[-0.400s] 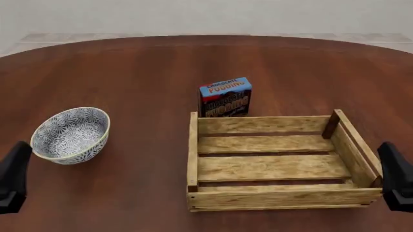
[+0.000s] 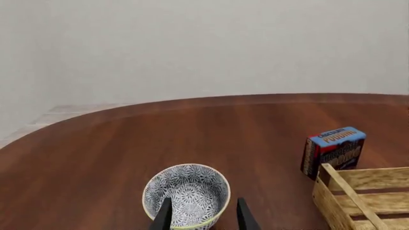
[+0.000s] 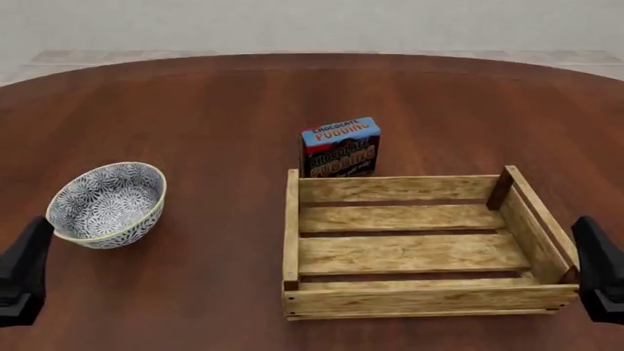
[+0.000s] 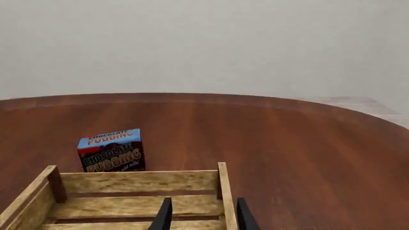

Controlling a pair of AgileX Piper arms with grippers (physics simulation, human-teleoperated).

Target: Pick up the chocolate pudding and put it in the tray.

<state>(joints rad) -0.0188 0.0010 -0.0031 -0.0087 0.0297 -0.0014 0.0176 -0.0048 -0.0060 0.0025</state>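
The chocolate pudding [image 3: 340,146] stands upright on the table just behind the tray's back left corner, also in the left wrist view [image 2: 334,149] and the right wrist view [image 4: 110,151]. The wooden slat tray [image 3: 429,298] sits at centre right, with nothing in it; it also shows in both wrist views [image 2: 357,191] [image 4: 141,181]. My left gripper [image 3: 25,281] is at the near left edge, open and empty [image 2: 203,221], facing the bowl. My right gripper [image 3: 600,270] is at the near right edge, open and empty [image 4: 202,218], above the tray's near right part.
A round blue-and-white patterned bowl [image 3: 107,203] stands at the left of the table, just ahead of my left gripper [image 2: 187,194]. The dark wooden table [image 3: 195,102] is round, with a pale wall behind it.
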